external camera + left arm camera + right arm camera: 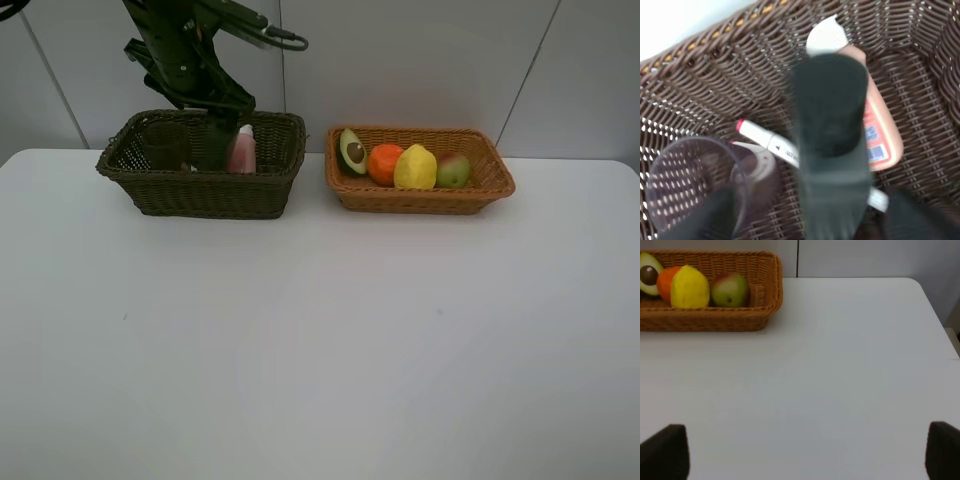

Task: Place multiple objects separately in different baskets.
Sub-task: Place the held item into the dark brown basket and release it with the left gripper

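**Left arm over the dark basket, with the pump bottle between its pincer tips**

A white surface (320,340) holds two wicker baskets side by side at the back. The dark basket (200,195) sits on the left, the tan basket (420,198) on the right.

The tan basket holds four fruits in a row: avocado (351,151), orange (384,164), lemon (415,167) and mango (453,171). The rest of the surface shows no other objects.

The left arm reaches down to the dark basket. Its wrist camera shows the left pincer (805,220) at about the height of the basket's rim, tips spread wide. The dark pump bottle (832,135) is blurred between them. I cannot tell whether the tips touch it. Under it lie the pink bottle (880,130), the marker (767,140) and the cup (690,185), which stands upright.

The right pincer (800,450) hangs above bare surface, tips wide apart and holding nothing.

Risks, as I judge them: the pump bottle is tall and is being let go over an uneven heap, so it may topple as the arm lifts away. It could roll onto the cup or pin the marker. A pincer tip could also catch the wicker wall or the cup rim on the way up and drag the basket.

Writing: the pink bottle has a blue and white label, and the marker carries a small dark mark. Neither can be read.
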